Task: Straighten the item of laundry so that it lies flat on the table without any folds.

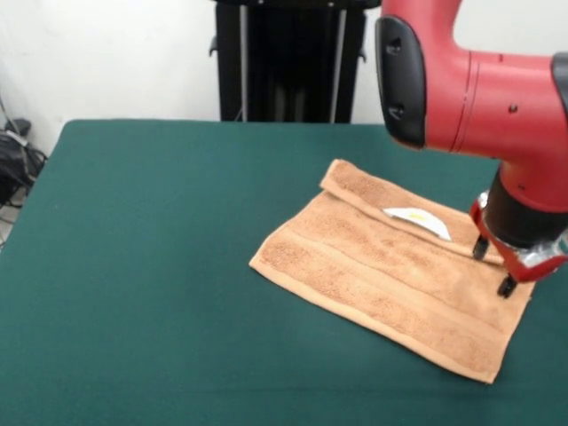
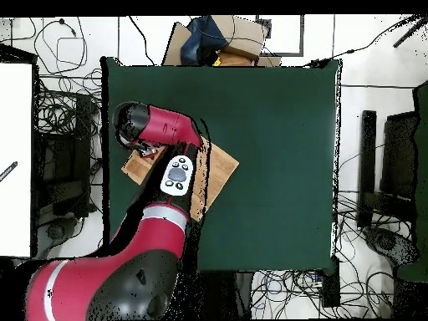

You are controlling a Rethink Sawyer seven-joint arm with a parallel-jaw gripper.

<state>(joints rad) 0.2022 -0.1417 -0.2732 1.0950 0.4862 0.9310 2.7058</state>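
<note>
The light orange-brown towel [image 1: 390, 275] lies on the right part of the dark green table [image 1: 160, 266]. Its far edge is folded over towards the front, and a white label [image 1: 417, 219] shows at the fold. My gripper [image 1: 493, 266] hangs at the towel's right edge, near the end of the fold. Its fingers are apart with nothing between them, and the tips are at or just above the cloth. In the overhead view the red arm covers much of the towel [image 2: 216, 171], and the gripper [image 2: 150, 152] is near the table's [image 2: 276, 125] left edge.
The black pedestal [image 1: 288, 58] stands behind the table's far edge. Cables [image 1: 18, 160] lie on the floor at the left. The overhead view shows cardboard boxes [image 2: 221, 38] beyond the top edge and a white surface [image 2: 17, 159] at the left.
</note>
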